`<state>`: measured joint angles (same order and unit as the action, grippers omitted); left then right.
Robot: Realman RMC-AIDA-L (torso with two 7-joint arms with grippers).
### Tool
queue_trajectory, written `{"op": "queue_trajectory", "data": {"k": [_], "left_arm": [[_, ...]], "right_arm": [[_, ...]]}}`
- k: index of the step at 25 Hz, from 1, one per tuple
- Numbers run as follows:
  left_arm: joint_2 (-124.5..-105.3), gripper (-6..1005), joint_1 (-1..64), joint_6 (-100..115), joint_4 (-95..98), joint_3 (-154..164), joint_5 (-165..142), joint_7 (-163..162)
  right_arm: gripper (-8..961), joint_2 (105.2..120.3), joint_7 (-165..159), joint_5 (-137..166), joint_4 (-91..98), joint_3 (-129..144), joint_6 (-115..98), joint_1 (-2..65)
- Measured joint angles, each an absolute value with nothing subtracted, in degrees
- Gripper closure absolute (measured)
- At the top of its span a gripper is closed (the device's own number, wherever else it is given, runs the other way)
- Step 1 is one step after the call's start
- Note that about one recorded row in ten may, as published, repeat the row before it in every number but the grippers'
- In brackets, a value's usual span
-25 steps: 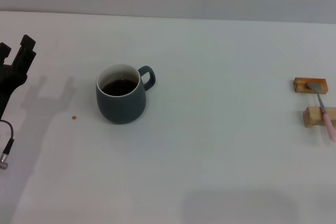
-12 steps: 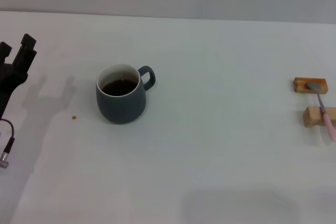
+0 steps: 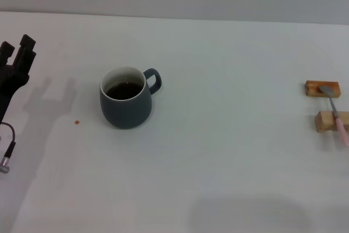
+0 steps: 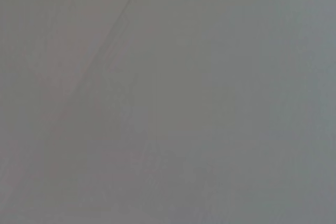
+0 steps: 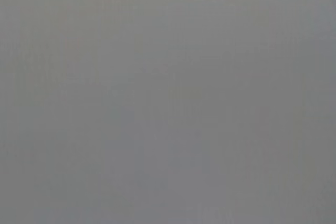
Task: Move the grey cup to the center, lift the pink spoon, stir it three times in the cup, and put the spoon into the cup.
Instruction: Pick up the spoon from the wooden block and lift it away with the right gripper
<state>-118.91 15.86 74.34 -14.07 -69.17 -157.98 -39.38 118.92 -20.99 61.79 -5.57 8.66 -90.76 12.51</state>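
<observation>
The grey cup stands upright on the white table, left of the middle, with dark liquid inside and its handle turned to the far right. The pink spoon lies across two small wooden blocks at the far right edge, its metal bowl on the far block. My left gripper hangs at the left edge, open and empty, well to the left of the cup. My right gripper is out of view. Both wrist views show only blank grey.
The two wooden blocks sit one behind the other at the right edge. A small brown spot lies on the table left of the cup. A cable plug dangles at the lower left.
My left gripper has shifted very slightly and its shadow moved a little. The cup and spoon have not moved.
</observation>
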Motion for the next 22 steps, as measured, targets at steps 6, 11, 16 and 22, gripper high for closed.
{"op": "queue_trajectory", "data": {"k": [6, 11, 16, 22], "left_arm": [[-118.86, 382, 16.47, 74.35, -14.07, -69.17, -157.93, -39.35], [-118.83, 381, 16.97, 74.35, -13.99, -69.17, -157.92, -39.32], [-118.85, 381, 17.43, 73.52, -13.74, -69.17, -157.93, -39.31], [-118.91, 381, 18.08, 71.89, -14.01, -69.17, -158.21, -39.31]], "right_arm": [[279, 118.98, -21.04, 61.79, -6.16, 12.28, -91.35, 11.48], [280, 119.04, -21.18, 61.84, -7.04, 14.86, -92.07, 10.42], [280, 119.12, -21.18, 61.87, -7.97, 17.66, -91.77, 9.36], [280, 119.08, -20.86, 61.9, -9.09, 20.51, -91.0, 8.68]]}}
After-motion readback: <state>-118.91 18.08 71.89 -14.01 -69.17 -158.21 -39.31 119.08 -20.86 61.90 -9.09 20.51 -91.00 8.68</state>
